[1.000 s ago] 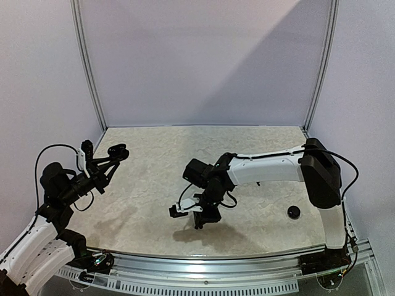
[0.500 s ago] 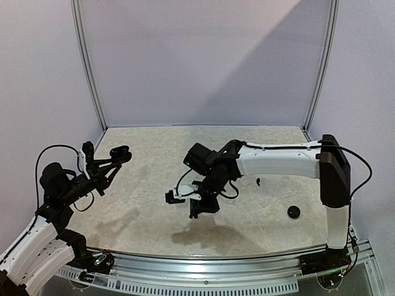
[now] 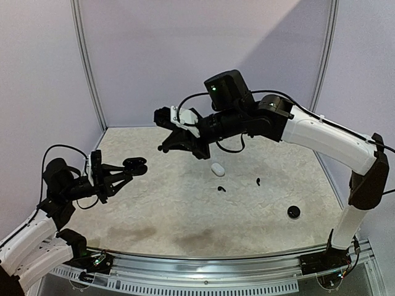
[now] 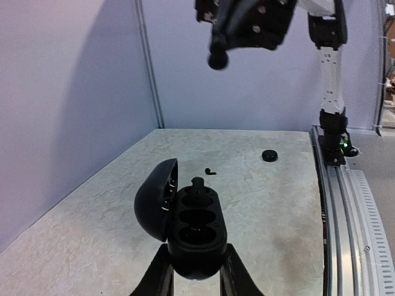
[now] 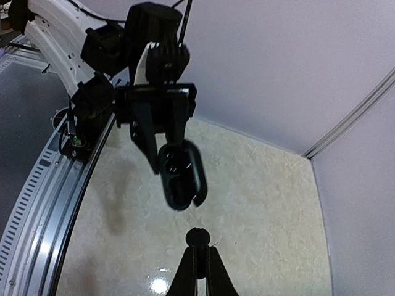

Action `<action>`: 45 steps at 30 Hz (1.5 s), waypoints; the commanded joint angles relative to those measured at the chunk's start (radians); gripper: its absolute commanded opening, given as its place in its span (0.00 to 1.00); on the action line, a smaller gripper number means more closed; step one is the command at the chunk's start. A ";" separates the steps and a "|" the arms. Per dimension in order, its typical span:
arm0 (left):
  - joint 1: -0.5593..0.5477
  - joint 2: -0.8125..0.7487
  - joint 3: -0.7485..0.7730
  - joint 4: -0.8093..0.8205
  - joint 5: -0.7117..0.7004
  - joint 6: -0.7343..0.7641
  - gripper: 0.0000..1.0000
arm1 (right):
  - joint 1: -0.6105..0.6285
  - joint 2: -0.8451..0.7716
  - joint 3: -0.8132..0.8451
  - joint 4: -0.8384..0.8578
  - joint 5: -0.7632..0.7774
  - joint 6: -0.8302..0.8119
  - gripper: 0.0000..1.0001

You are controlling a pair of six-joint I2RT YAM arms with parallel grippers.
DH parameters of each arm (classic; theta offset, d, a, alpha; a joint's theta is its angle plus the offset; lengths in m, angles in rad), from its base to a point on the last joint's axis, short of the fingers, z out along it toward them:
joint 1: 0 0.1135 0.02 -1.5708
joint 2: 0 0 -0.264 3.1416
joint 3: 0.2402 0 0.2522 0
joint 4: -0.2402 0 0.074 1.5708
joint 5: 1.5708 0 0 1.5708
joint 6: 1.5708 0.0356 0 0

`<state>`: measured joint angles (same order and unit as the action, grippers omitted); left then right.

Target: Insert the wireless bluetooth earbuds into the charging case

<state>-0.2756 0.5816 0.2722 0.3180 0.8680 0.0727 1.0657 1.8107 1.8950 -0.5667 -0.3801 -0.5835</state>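
My left gripper [image 3: 126, 168] is shut on a black charging case [image 4: 196, 229], which it holds off the table with the lid [image 4: 156, 198] open to the left. A dark bud-like lump [image 4: 197, 185] sits in the case's far socket; the near sockets look empty. My right gripper [image 3: 164, 147] is raised high over the back left and is shut on a small black earbud [image 5: 197, 237], apart from the case [image 5: 180, 176]. Two black earbuds [image 3: 221, 189] [image 3: 258, 181] lie on the table; one also shows in the left wrist view [image 4: 212, 171].
A white oval object [image 3: 217, 168] lies mid-table near the loose buds. A small black round object [image 3: 294, 212] sits at the right, and also shows in the left wrist view [image 4: 269, 155]. Metal rails [image 3: 203, 265] run along the table's near edge.
My right arm has lifted from low over the table's front middle to high at the back left, with the earbud in it. My left gripper has carried the open case rightward.
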 commanded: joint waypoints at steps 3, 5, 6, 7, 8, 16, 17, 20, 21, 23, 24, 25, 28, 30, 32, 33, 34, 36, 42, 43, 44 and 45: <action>-0.100 0.101 0.063 0.083 0.057 0.109 0.00 | 0.041 0.016 0.052 0.128 -0.084 -0.018 0.00; -0.124 0.133 0.070 0.121 0.034 0.097 0.00 | 0.052 0.035 0.066 0.131 -0.099 -0.018 0.00; -0.133 0.149 0.073 0.133 0.024 0.096 0.00 | 0.058 0.048 0.074 0.131 -0.100 -0.023 0.00; -0.141 0.161 0.078 0.138 0.012 0.096 0.00 | 0.062 0.056 0.079 0.131 -0.103 -0.031 0.00; -0.146 0.173 0.081 0.142 0.001 0.095 0.00 | 0.065 0.065 0.082 0.129 -0.106 -0.035 0.00; -0.177 0.218 0.098 0.174 -0.053 0.072 0.00 | 0.091 0.100 0.080 0.099 -0.060 -0.097 0.00; -0.179 0.217 0.098 0.171 -0.057 0.068 0.00 | 0.092 0.100 0.079 0.098 -0.060 -0.100 0.00; -0.181 0.201 0.100 0.153 -0.065 0.077 0.00 | 0.092 0.101 0.081 0.094 -0.054 -0.115 0.00; -0.181 0.196 0.100 0.145 -0.068 0.080 0.00 | 0.092 0.104 0.083 0.091 -0.053 -0.122 0.00; -0.182 0.188 0.098 0.135 -0.070 0.086 0.00 | 0.091 0.111 0.088 0.086 -0.045 -0.131 0.00; -0.183 0.184 0.097 0.129 -0.073 0.091 0.00 | 0.092 0.113 0.088 0.086 -0.042 -0.136 0.00; -0.183 0.181 0.097 0.125 -0.073 0.096 0.00 | 0.092 0.117 0.090 0.090 -0.037 -0.137 0.00; -0.187 0.184 0.093 0.127 -0.077 0.099 0.00 | 0.091 0.123 0.092 0.088 -0.026 -0.140 0.00; -0.190 0.190 0.094 0.131 -0.077 0.100 0.00 | 0.092 0.129 0.093 0.081 -0.016 -0.146 0.00; -0.194 0.194 0.095 0.131 -0.079 0.102 0.00 | 0.091 0.131 0.092 0.079 -0.017 -0.149 0.00; -0.194 0.195 0.096 0.133 -0.080 0.105 0.00 | 0.091 0.131 0.093 0.078 -0.023 -0.150 0.00; -0.196 0.197 0.096 0.135 -0.080 0.105 0.00 | 0.092 0.133 0.093 0.078 -0.028 -0.151 0.00; -0.202 0.202 0.095 0.141 -0.080 0.106 0.00 | 0.091 0.138 0.097 0.076 -0.019 -0.164 0.00; -0.209 0.196 0.102 0.127 -0.098 0.110 0.00 | 0.092 0.178 0.125 0.039 0.037 -0.184 0.00; -0.209 0.194 0.103 0.126 -0.101 0.109 0.00 | 0.093 0.179 0.122 0.037 0.046 -0.188 0.00; -0.210 0.193 0.100 0.124 -0.103 0.110 0.00 | 0.093 0.181 0.119 0.036 0.056 -0.191 0.00; -0.211 0.192 0.101 0.124 -0.105 0.110 0.00 | 0.094 0.182 0.118 0.033 0.063 -0.194 0.00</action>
<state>-0.4686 0.7792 0.3470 0.4500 0.7853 0.1722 1.1522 1.9625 1.9942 -0.4961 -0.3676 -0.7570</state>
